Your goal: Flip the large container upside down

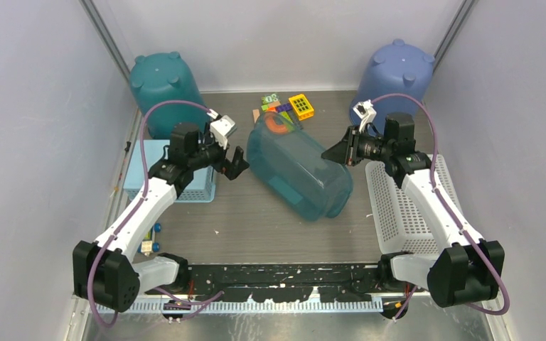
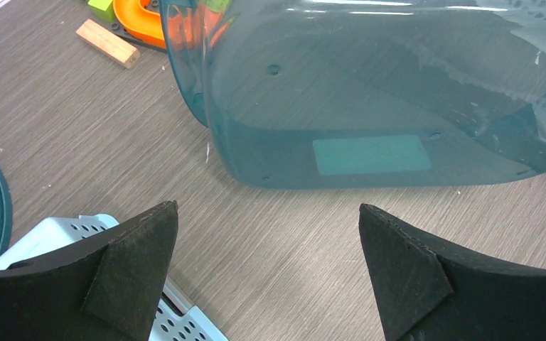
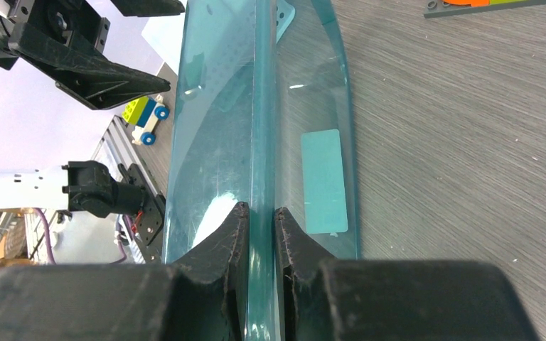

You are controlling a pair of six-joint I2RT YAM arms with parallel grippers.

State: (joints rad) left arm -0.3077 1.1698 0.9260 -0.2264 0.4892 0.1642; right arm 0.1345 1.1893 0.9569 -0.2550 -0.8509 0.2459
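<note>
Container lies on its side at the centre of the table. Right gripper pinches its thin wall; left gripper gapes beside it, not touching. The slick wall may slip from that narrow pinch during turning.

The grey wood-grain table carries the large container, clear teal, lying on its side at the centre. A teal bin stands bottom-up in the far-left corner and a blue bin in the far-right corner. A pale blue basket sits along the left edge and a white perforated tray along the right edge. Toy blocks cluster at the far edge, and a toy car lies by the left edge.
</note>
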